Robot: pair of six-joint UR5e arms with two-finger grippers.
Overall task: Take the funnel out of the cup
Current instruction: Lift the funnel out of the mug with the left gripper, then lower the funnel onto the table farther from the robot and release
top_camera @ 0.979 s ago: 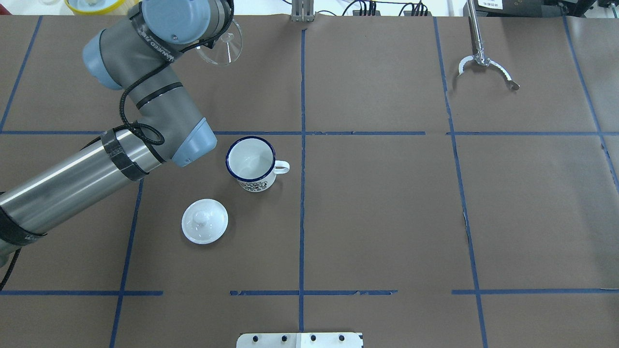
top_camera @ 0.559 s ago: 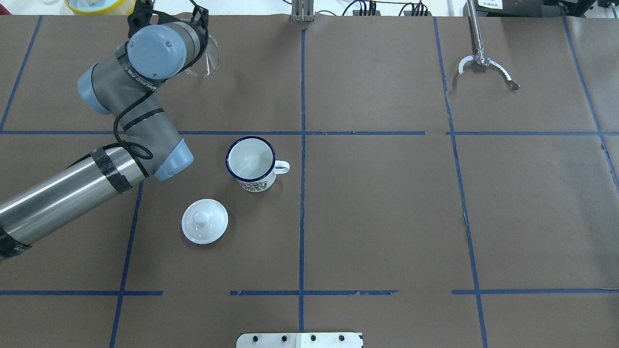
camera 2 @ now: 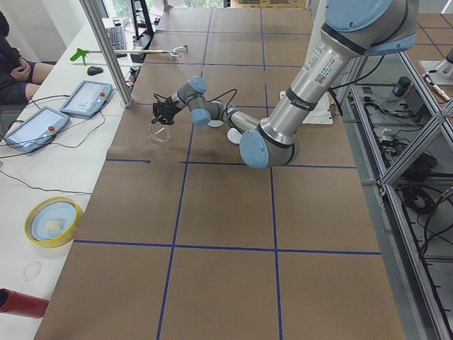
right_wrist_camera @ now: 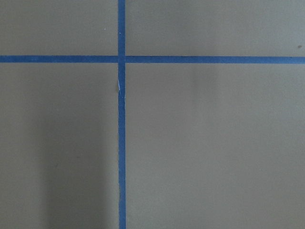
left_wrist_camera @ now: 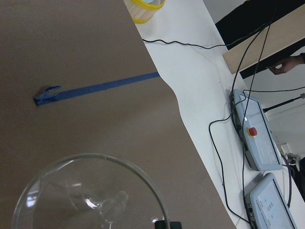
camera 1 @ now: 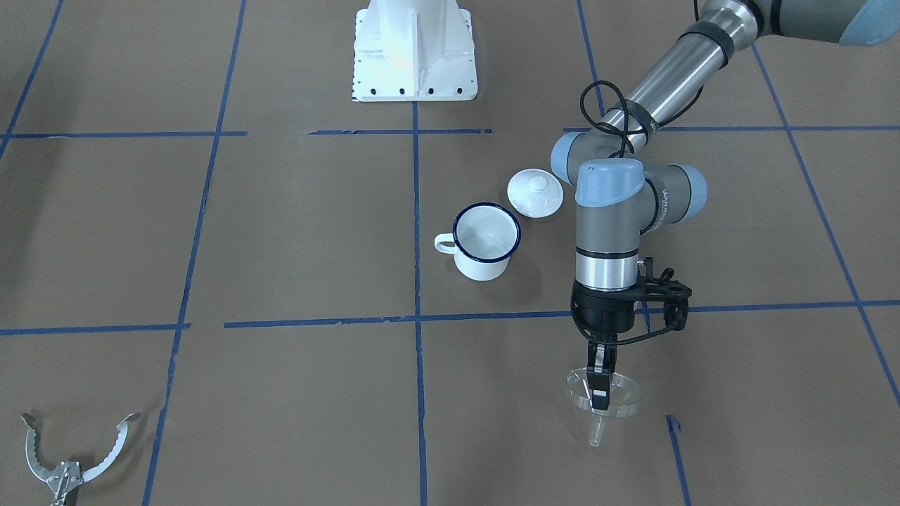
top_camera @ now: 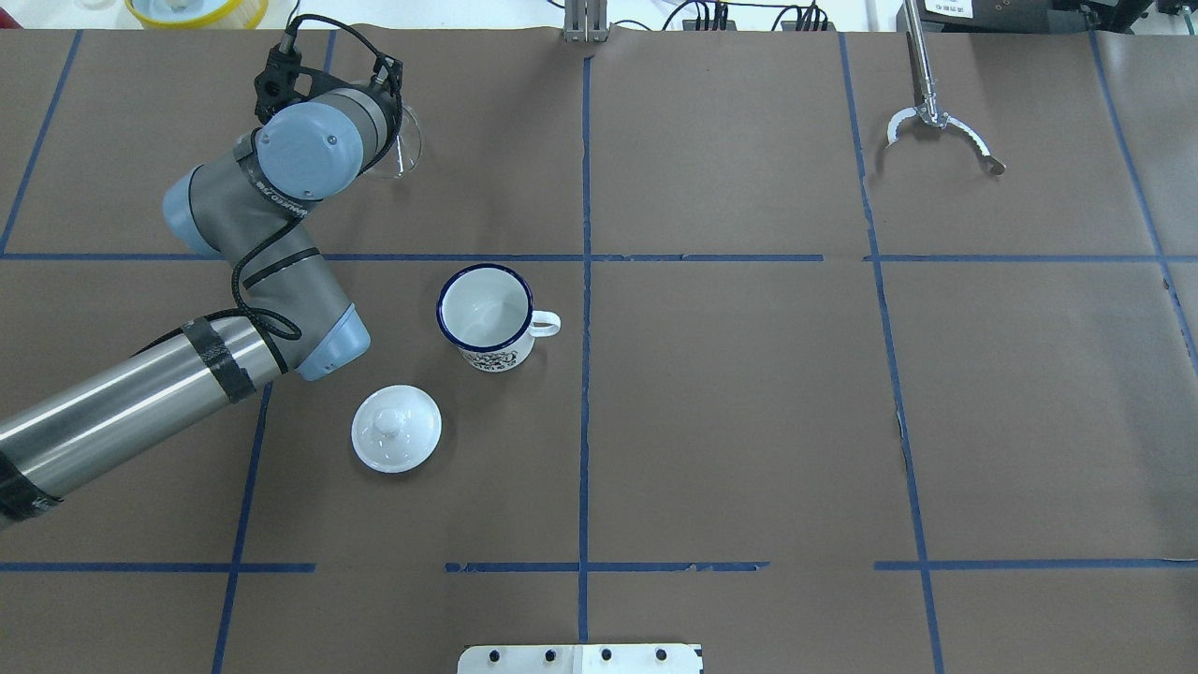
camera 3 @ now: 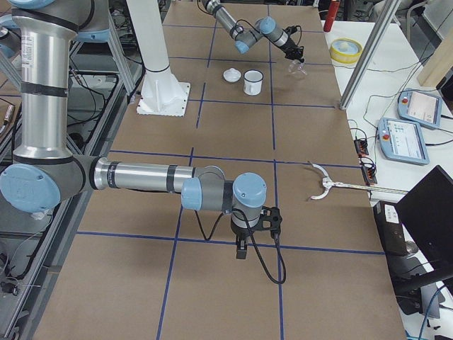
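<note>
Only the front-facing view shows the grasp plainly: the left gripper is clamped on the rim of the funnel, spout down, well apart from the cup, which stands empty. The right gripper is open.

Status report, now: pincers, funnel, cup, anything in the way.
Left pincer shut on funnel. Right pincer open. Funnel out of cup, held well apart from it. Lid beside cup, away from funnel.
</note>
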